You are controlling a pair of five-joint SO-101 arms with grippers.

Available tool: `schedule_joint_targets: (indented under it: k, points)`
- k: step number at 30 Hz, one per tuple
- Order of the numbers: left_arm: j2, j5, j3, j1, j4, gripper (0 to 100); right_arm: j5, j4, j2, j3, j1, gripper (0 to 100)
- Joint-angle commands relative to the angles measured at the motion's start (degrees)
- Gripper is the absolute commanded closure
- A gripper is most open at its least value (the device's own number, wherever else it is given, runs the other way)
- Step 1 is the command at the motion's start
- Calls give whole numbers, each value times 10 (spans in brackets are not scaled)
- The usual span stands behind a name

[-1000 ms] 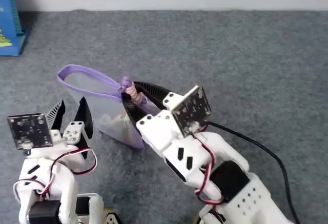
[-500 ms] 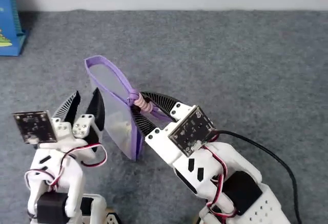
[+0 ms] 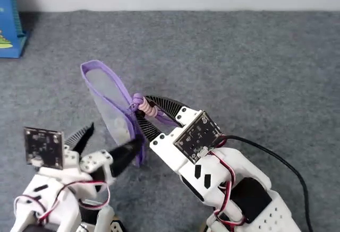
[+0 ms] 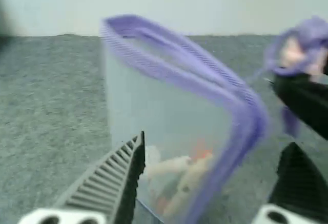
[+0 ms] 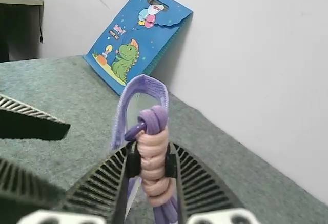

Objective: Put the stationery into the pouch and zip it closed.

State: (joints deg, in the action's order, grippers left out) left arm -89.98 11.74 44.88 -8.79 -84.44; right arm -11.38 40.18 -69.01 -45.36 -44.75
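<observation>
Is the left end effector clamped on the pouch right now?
No: in the left wrist view the left end effector has its fingers spread wide, with the clear pouch standing between them, not pinched.

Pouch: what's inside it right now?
Through the pouch wall, pale and orange items lie at the bottom, too blurred to identify; the left pincer hides part.

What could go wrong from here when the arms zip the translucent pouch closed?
The right gripper holds only the pink coiled zipper pull; it might slip out. The open left gripper does not clamp the translucent purple-edged pouch, so pulling may drag or tip it, spilling the stationery.
</observation>
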Motion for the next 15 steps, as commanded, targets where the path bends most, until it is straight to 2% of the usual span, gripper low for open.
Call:
schedule_joint_targets:
  k: [1, 3, 10, 15]
  points:
    - [-3, -6, -31, -61, -10, 606, -4, -6, -8, 44, -1, 991]
    - [-3, -5, -15, -70, 4, 606, -3, -6, -8, 44, -1, 991]
    - [-3, -5, 99, -10, 122, 606, -3, -6, -10, 44, -2, 991]
    - [-3, -1, 140, -6, 170, 621, 19, -6, -9, 44, -2, 991]
